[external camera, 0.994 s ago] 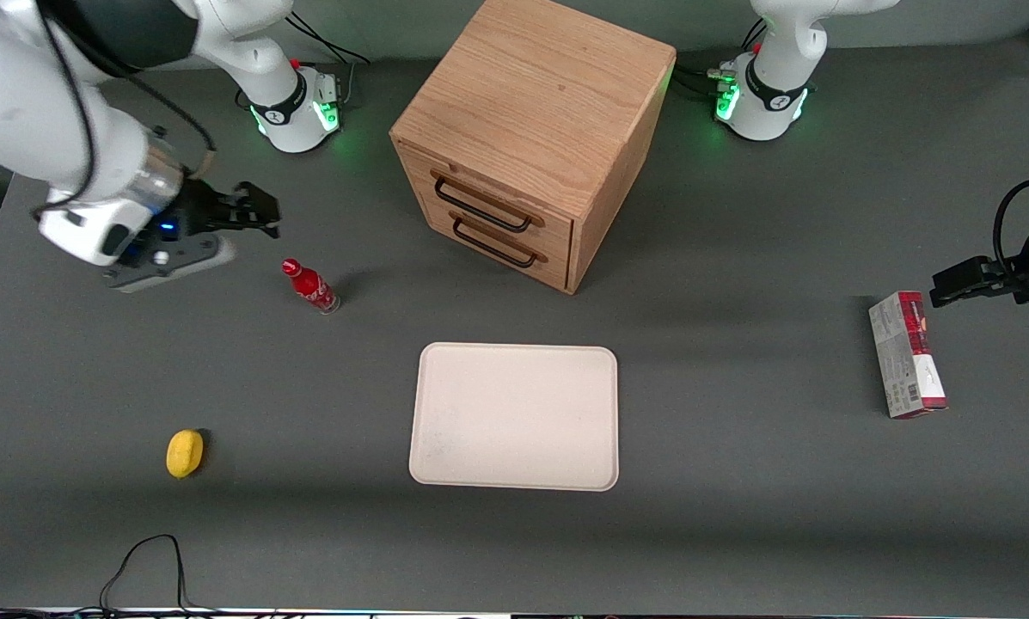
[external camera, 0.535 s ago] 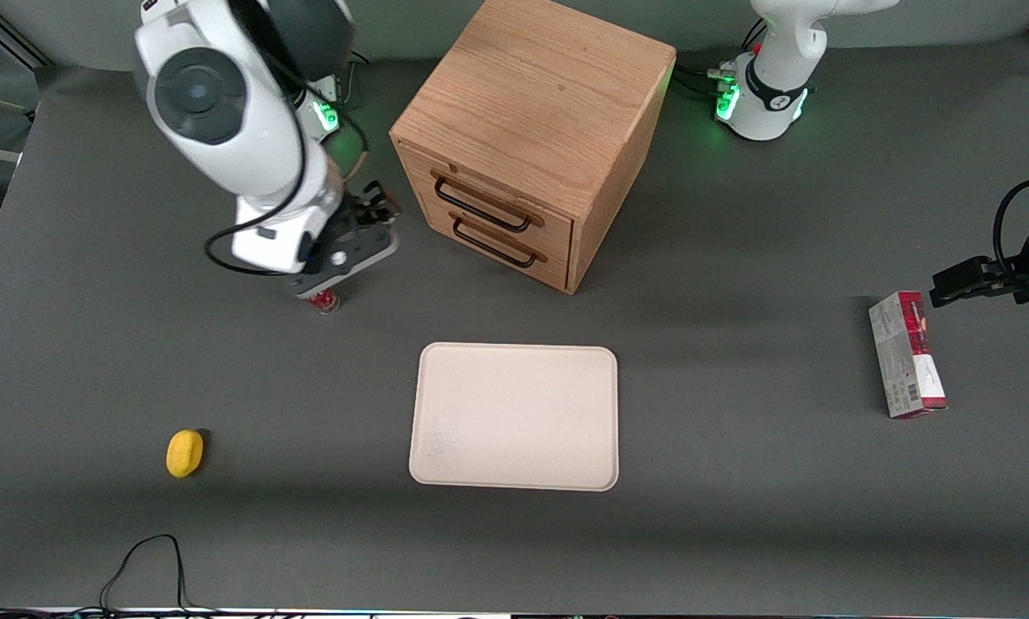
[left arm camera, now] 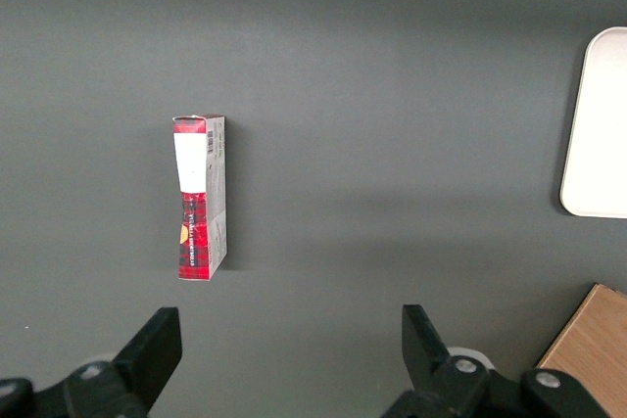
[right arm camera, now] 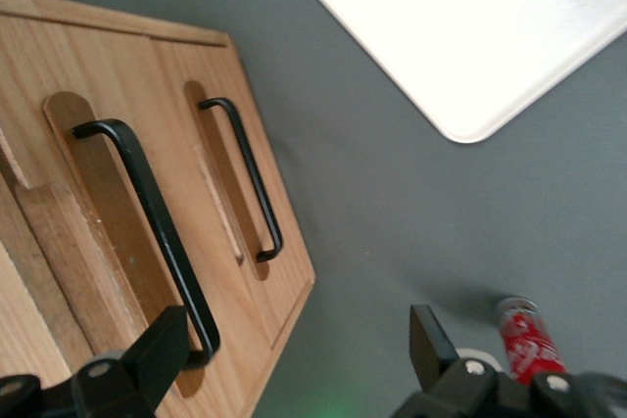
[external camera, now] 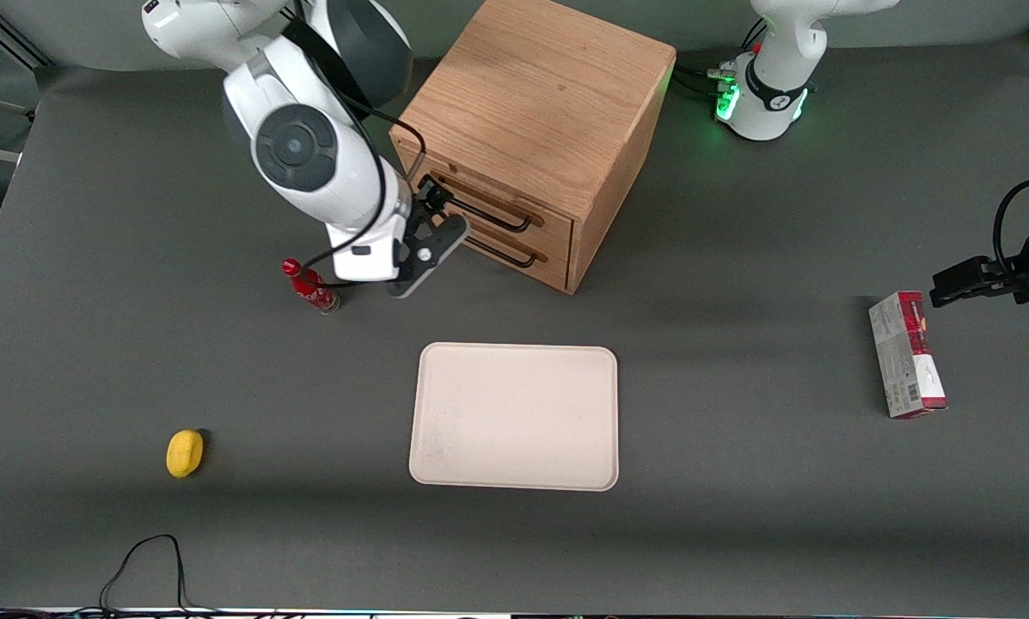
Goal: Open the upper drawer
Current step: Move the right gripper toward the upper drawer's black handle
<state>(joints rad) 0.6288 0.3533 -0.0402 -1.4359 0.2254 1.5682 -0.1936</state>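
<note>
Front view first: fingers [external camera: 431,191] of my gripper [external camera: 432,202] sit at the working arm's end of the upper drawer [external camera: 488,206], right by the end of its black handle [external camera: 485,215], and I cannot tell from here whether they touch it. The lower drawer [external camera: 514,249] lies just below them. A red bottle [external camera: 310,286] stands on the desk [external camera: 738,516] nearer the camera than the fingers, beside the wrist. The white tray [external camera: 514,417] lies well apart from them, nearer the camera still; a yellow lemon [external camera: 184,452] and a red-and-grey box [external camera: 907,354] lie farther off.

Right wrist view: the fingers [right arm camera: 157,349] are spread wide and hold nothing. The upper drawer's handle [right arm camera: 152,222] runs toward one finger, its bent end just beside it. The lower handle [right arm camera: 245,175] is apart from both fingers, the bottle [right arm camera: 529,345] next to the second.

Left wrist view: only the box [left arm camera: 200,197], a tray [left arm camera: 600,124] edge and a corner of the drawer unit show.
</note>
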